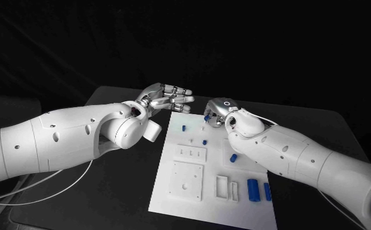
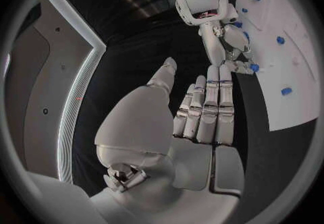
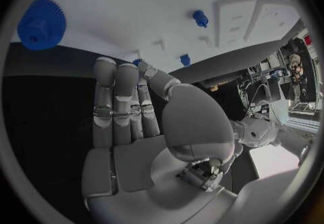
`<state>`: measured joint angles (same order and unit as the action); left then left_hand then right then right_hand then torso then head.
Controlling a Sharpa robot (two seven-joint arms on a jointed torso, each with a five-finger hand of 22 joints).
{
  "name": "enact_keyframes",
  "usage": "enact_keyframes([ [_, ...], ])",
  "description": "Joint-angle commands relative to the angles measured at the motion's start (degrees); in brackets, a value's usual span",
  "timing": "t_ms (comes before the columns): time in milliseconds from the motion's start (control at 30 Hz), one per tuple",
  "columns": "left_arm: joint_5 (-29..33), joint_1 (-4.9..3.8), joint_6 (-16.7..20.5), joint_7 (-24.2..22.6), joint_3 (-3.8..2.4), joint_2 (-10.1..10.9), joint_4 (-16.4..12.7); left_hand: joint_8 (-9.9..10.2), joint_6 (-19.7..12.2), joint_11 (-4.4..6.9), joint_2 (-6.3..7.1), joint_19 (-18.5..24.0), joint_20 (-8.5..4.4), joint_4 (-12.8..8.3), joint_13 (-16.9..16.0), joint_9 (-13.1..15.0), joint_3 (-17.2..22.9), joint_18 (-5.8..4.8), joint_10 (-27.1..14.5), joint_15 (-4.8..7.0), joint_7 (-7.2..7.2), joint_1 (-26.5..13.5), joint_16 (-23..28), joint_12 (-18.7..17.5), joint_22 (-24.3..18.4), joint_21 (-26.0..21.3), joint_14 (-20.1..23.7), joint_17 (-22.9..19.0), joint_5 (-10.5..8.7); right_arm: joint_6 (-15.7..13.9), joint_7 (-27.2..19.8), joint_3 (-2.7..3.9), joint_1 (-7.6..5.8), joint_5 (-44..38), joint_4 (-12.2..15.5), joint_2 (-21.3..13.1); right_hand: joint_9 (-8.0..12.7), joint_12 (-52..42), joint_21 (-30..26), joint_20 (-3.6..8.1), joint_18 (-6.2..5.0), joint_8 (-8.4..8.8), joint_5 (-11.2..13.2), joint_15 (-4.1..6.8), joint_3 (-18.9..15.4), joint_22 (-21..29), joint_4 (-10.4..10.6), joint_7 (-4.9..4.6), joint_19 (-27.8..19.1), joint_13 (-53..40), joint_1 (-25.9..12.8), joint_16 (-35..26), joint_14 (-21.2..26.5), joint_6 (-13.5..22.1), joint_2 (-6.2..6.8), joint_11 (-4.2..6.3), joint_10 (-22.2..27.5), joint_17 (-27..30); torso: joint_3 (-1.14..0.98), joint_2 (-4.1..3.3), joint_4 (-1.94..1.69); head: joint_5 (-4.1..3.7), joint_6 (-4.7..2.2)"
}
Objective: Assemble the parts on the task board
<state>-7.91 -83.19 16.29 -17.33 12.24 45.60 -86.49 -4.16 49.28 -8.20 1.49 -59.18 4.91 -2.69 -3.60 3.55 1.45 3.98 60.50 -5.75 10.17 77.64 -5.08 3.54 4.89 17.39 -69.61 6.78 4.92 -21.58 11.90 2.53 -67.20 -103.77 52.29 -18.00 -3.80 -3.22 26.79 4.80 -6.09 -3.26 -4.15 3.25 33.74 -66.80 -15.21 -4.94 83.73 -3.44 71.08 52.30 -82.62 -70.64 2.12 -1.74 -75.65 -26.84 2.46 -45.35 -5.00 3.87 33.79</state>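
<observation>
Your left hand point(image 1: 164, 99) hovers off the far left corner of the task board point(image 1: 174, 198), fingers straight and side by side with the thumb apart, palm empty, nothing held. Looks parked there to stay off the plate while the other arm works.

Your right hand point(image 1: 219, 113) sits at the far edge of the board, fingers pointing down. In the left wrist view a small blue part point(image 2: 254, 67) shows right at its fingertips point(image 2: 237, 65), but whether it's pinched or just touching I can't tell. The right wrist view shows the fingers extended close together over the board edge with no clear hold. Call that one unclear.

Other parts are spread over the plate: a blue peg point(image 1: 184, 128) near the far left, a small blue piece point(image 1: 234, 158) mid-board beside your right forearm, two blue cylinders point(image 1: 253, 188) lying at the near right. The blue gear point(image 3: 41, 24) sits on the board in the right wrist view. White blocks point(image 1: 187, 180) are raised on the near half, likely the sockets.

Judgement: assembly is barely begun, most parts loose. Confirm the right hand's hold before lifting
</observation>
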Motion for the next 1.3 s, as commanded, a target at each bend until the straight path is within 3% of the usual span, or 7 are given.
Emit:
enact_keyframes([
  [33,-0.23,-0.13,-1.03,-0.54,-0.05,-0.17,-0.16,-0.23,0.05,-0.22,-0.3,0.12,-0.01,-0.19,0.02,0.07,0.06,0.49,0.03,-0.11,0.05,-0.09,-0.2,-0.12,-0.05,0.16,-0.33,-0.02,0.1,-0.11,-0.06,0.02,-0.02,-0.49,-0.27,0.42,-0.32,-0.12,-0.7,-0.02,-0.24,-0.39,-0.21,0.22,0.19,-0.06,0.05,0.0,0.73,-0.05,0.01,0.11,0.05,-0.45,-0.24,-0.11,-0.1,0.1,-0.03,-0.12,-0.14,0.04,0.02],
  [433,-0.23,-0.14,-1.01,-0.51,-0.06,-0.3,0.0,-0.23,0.05,-0.22,-0.3,0.12,-0.01,-0.19,0.02,0.07,0.06,0.49,0.03,-0.11,0.05,-0.09,-0.2,-0.12,-0.05,0.16,-0.33,-0.02,0.1,0.77,-0.07,0.01,0.0,-0.4,-0.55,0.76,-0.31,-0.13,-0.97,-0.05,-0.26,-0.4,-0.67,0.21,0.08,-0.36,0.06,-0.01,0.78,-0.05,-0.01,0.06,0.02,-0.41,-0.16,-0.12,-0.06,0.19,0.06,-0.25,-0.07,0.12,0.62],
  [967,-0.23,-0.14,-1.03,-0.45,-0.06,-0.28,0.06,-0.23,0.05,-0.22,-0.3,0.12,-0.01,-0.19,0.02,0.07,0.06,0.49,0.03,-0.11,0.05,-0.09,-0.2,-0.12,-0.05,0.16,-0.33,-0.02,0.1,1.41,0.35,0.0,0.03,-0.48,-0.92,0.79,-0.24,-0.13,-2.37,-0.1,-0.35,-0.38,-1.22,0.15,-0.53,-1.05,-0.34,-0.13,0.85,-0.05,0.04,-0.23,-0.01,-0.09,0.18,-0.25,0.35,0.43,-0.02,-0.16,-0.04,-0.09,0.69],
  [1300,-0.23,-0.14,-1.07,-0.39,-0.06,-0.34,0.12,-0.26,0.13,-0.23,-0.3,0.14,0.0,-0.28,0.02,0.07,0.06,0.5,0.0,-0.12,0.05,-0.04,-0.19,-0.12,-0.09,0.19,-0.3,-0.03,0.09,0.63,0.0,0.0,0.07,0.3,-1.28,1.28,0.07,-0.1,-3.88,-0.99,-0.84,-0.31,-1.35,-0.88,-1.96,-1.0,0.05,-0.82,0.94,0.02,-0.24,-0.18,-0.05,2.7,0.72,-1.23,3.62,0.55,0.02,-0.18,-0.11,-0.22,0.57],
])
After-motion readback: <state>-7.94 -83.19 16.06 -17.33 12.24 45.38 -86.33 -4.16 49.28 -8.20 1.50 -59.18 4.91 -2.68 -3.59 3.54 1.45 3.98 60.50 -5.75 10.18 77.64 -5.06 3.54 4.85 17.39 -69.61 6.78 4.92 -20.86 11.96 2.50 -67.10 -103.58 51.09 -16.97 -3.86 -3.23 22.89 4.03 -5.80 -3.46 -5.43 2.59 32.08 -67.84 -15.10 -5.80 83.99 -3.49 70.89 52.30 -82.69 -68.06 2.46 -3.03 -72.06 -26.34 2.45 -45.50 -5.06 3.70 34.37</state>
